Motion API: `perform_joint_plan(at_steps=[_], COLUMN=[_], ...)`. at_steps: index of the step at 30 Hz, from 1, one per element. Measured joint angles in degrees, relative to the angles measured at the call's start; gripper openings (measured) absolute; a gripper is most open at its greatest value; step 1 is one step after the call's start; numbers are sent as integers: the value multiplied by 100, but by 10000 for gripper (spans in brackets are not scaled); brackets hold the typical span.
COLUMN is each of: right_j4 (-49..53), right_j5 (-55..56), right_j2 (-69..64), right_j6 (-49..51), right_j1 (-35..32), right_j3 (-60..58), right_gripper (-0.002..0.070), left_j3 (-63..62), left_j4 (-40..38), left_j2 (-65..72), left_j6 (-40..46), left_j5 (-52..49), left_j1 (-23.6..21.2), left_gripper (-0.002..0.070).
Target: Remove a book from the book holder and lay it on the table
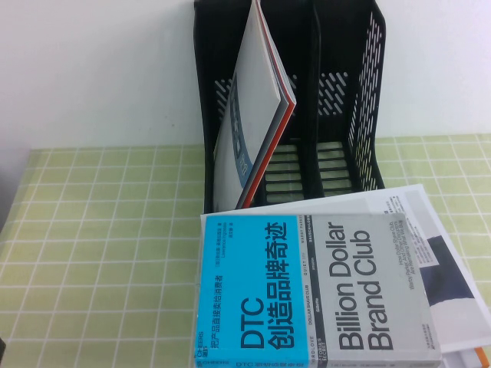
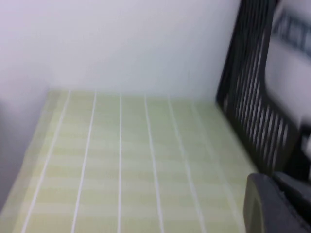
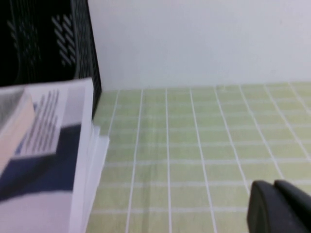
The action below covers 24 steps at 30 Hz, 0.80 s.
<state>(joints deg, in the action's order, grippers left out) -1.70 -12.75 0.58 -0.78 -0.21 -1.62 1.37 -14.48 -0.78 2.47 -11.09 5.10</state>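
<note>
Leaning inside the black book holder (image 1: pixel 360 115) on the green grid table (image 1: pixel 100 253), the book (image 1: pixel 257 115) stands on end, long axis tilted, top toward the right. Right gripper (image 3: pixel 279 206) hovers beside stacked papers (image 3: pixel 53 155), jaws closed and empty. Left gripper (image 2: pixel 277 204) sits near the holder, jaws unclear.

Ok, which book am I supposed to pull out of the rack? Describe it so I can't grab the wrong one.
Find the tall black book holder at the back of the green grid table. In its left slot a thin book leans tilted, showing a pale cover and an orange-red edge. The thick cyan-and-grey Billion Dollar Brand Club book lies flat in front instead, outside the holder.
</note>
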Motion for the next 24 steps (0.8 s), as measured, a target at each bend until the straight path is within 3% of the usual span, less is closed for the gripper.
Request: perform_joint_plan(at_steps=[9,18,24], right_j4=[0,-107,-635], right_j5=[1835,5275,5853], right_j2=[0,0,0], right_j6=[0,472,661], right_j1=[0,0,0], right_j3=[0,0,531], right_gripper=[-1,-1,-1], left_j3=[13,37,8], left_j4=[-933,-1299,-1391], left_j2=[0,0,0], left_j6=[-153,-1671,-2194], left_j5=[2561,3705,6526], left_j1=[0,0,0], left_gripper=[-3,-3,-3])
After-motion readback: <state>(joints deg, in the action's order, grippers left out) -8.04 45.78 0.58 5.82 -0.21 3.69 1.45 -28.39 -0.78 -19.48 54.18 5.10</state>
